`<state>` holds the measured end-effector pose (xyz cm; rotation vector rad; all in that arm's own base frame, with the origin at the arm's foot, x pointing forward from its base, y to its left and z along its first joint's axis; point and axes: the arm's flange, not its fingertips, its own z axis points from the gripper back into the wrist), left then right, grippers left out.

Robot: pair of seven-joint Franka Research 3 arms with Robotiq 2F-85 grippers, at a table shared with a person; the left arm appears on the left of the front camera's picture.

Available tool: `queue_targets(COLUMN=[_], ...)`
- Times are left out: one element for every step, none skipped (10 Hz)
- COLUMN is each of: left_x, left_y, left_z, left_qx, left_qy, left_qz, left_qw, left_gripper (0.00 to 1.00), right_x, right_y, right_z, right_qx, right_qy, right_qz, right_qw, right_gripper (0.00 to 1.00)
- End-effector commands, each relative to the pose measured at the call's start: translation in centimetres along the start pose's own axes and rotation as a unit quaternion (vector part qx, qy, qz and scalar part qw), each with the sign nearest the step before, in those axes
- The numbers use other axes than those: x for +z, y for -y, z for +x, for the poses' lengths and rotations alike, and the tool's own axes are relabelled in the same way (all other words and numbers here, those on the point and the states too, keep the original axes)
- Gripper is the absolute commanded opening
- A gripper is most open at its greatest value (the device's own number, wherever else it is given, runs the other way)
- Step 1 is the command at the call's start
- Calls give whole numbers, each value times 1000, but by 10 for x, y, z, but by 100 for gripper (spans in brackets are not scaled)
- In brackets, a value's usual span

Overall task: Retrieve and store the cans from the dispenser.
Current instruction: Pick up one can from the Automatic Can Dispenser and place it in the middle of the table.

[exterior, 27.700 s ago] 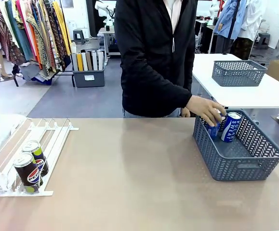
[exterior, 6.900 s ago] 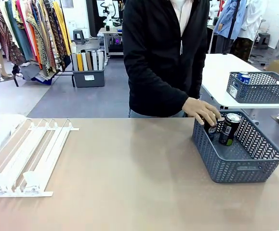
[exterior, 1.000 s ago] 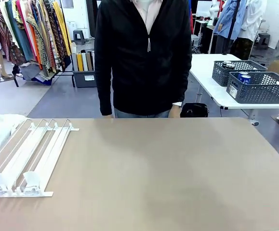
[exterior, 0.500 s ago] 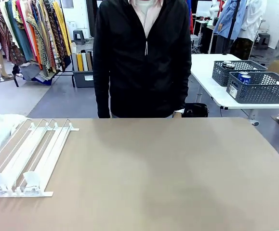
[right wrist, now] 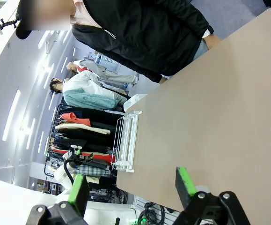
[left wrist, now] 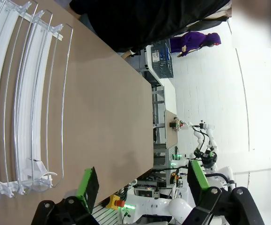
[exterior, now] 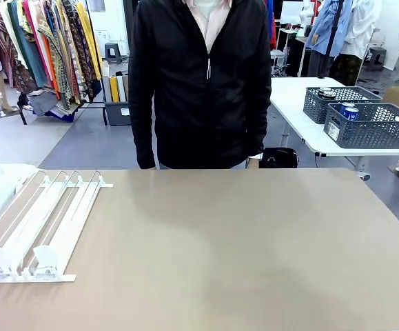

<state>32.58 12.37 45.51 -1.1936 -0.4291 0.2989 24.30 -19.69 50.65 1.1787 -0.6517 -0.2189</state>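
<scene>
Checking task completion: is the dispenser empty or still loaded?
Empty. The dispenser shows bare white lanes down to the clear stoppers, front and left wrist views alike.

A black zip-up jacket (exterior: 199,83) is worn by the person, with long sleeves and a thin white zip pull hanging down the front; a pale pink collared shirt (exterior: 206,17) is seen at the open neck. The left gripper (left wrist: 142,180) is built of black angular finger bodies with round screw holes, each faced with a bright green pad (left wrist: 89,187). The right gripper (right wrist: 130,187) is made the same way: black fingers, green pads (right wrist: 79,190), small round bolts near the base.
</scene>
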Motion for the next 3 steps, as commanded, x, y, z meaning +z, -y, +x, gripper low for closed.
queue_targets(left_x=[1, 1, 1], left_y=[3, 3, 3], left_z=[-1, -1, -1], left_qx=[5, 5, 5], left_qy=[-2, -2, -2], left_qz=[-1, -1, -1], left_qw=[1000, 1000, 1000], left_gripper=[100, 100, 100], right_x=[-1, -1, -1], right_y=[-2, -2, -2], right_z=[3, 3, 3], right_qx=[13, 13, 13], right_qy=[8, 8, 8], right_qz=[12, 12, 12], right_qw=[1000, 1000, 1000], right_gripper=[100, 100, 100])
